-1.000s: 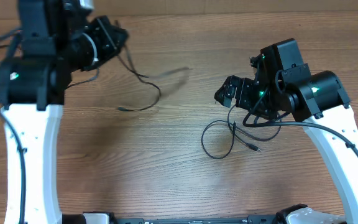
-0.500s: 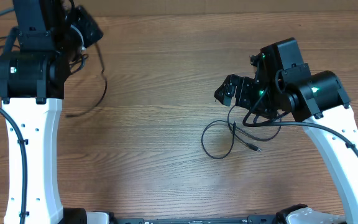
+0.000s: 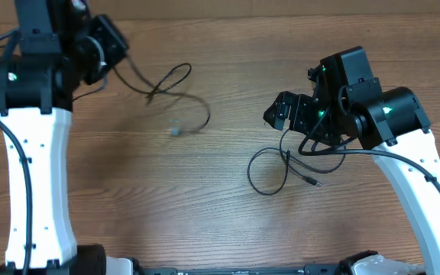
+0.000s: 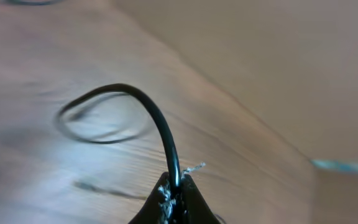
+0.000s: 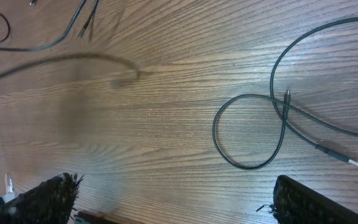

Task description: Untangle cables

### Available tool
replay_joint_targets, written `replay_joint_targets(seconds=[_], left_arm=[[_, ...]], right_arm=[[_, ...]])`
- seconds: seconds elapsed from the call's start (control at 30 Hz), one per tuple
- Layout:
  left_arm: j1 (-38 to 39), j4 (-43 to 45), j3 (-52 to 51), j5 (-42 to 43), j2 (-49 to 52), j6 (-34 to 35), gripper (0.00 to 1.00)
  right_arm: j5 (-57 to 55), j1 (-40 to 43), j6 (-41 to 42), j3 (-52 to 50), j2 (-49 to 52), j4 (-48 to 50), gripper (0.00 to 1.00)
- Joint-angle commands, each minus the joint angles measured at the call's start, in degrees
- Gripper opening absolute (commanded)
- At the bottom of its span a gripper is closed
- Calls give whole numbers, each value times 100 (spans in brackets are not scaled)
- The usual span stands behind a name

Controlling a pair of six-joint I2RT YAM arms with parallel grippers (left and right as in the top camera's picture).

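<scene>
My left gripper is at the table's far left, shut on a thin black cable that swings loose to its right, blurred, with a small plug at its end. In the left wrist view the cable rises from the shut jaws and arcs left. A second black cable lies looped on the table below my right gripper, which is open and empty above it. In the right wrist view this loop lies flat with its plug at the right.
The wooden table spans the whole view. A beige wall edge runs behind the table in the left wrist view. More thin cable ends show at the top left of the right wrist view.
The left arm swung left; the held cable whipped from hanging left to flung out rightward. The right arm and its looped cable have not moved.
</scene>
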State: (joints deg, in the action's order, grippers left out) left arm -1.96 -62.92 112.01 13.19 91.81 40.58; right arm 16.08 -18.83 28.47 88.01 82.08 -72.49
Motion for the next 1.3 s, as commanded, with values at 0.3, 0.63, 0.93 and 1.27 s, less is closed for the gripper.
replay_joint_targets(seconds=[0.3, 0.63, 0.93, 1.27], left_arm=[[-2227, -254, 22, -2378, 1117, 122, 4], [-3211, 286, 22, -2778, 1853, 302, 4], [-3676, 780, 22, -2841, 2618, 164, 4], [-3731, 1412, 22, -2809, 3189, -566, 4]], right_arm=[[-68, 4, -50, 35, 2, 42, 100], [-111, 4, -50, 35, 4, 170, 100], [-258, 4, -48, 35, 122, 227, 100], [-254, 4, -46, 35, 540, 234, 100]])
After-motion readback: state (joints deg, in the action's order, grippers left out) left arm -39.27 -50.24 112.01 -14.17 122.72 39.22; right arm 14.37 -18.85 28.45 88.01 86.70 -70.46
